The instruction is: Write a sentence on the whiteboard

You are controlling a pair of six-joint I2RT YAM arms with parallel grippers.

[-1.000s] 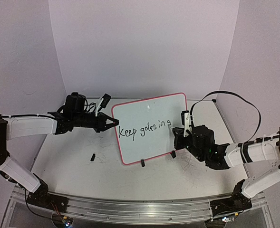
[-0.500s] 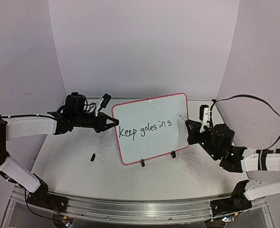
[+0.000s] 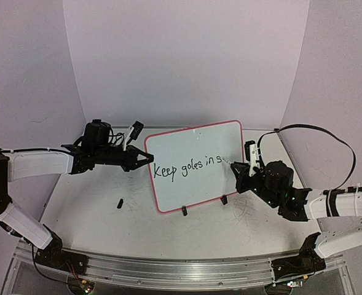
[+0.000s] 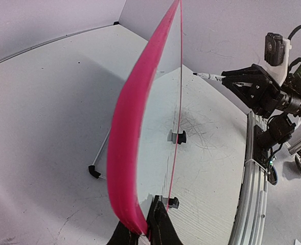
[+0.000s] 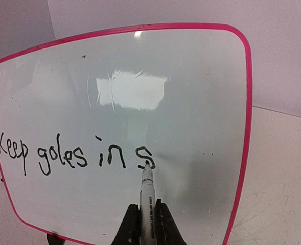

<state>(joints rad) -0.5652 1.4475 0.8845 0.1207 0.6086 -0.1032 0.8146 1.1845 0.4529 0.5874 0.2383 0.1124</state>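
The whiteboard (image 3: 193,142), white with a pink border, stands upright on two black clip feet. Black handwriting on it reads "Keep goles in s" (image 3: 187,166). My left gripper (image 3: 147,158) is shut on the board's left edge; the left wrist view shows its jaws (image 4: 146,225) pinching the pink rim (image 4: 135,127). My right gripper (image 3: 241,169) is shut on a white marker (image 5: 147,201). The marker's tip hovers near the last "s" of the writing (image 5: 73,155) on the board (image 5: 191,92). The gripper (image 5: 144,208) sits just below it.
A small black piece (image 3: 118,201) lies on the scratched tabletop left of the board. A thin wire leg with a black foot (image 4: 94,172) rests behind the board. The metal rail (image 3: 168,264) runs along the near edge. Walls close in behind and at the sides.
My right gripper drew back to the right from the board half a second ago. It has now returned, with the marker tip near the "s". The writing and my left arm are unchanged.
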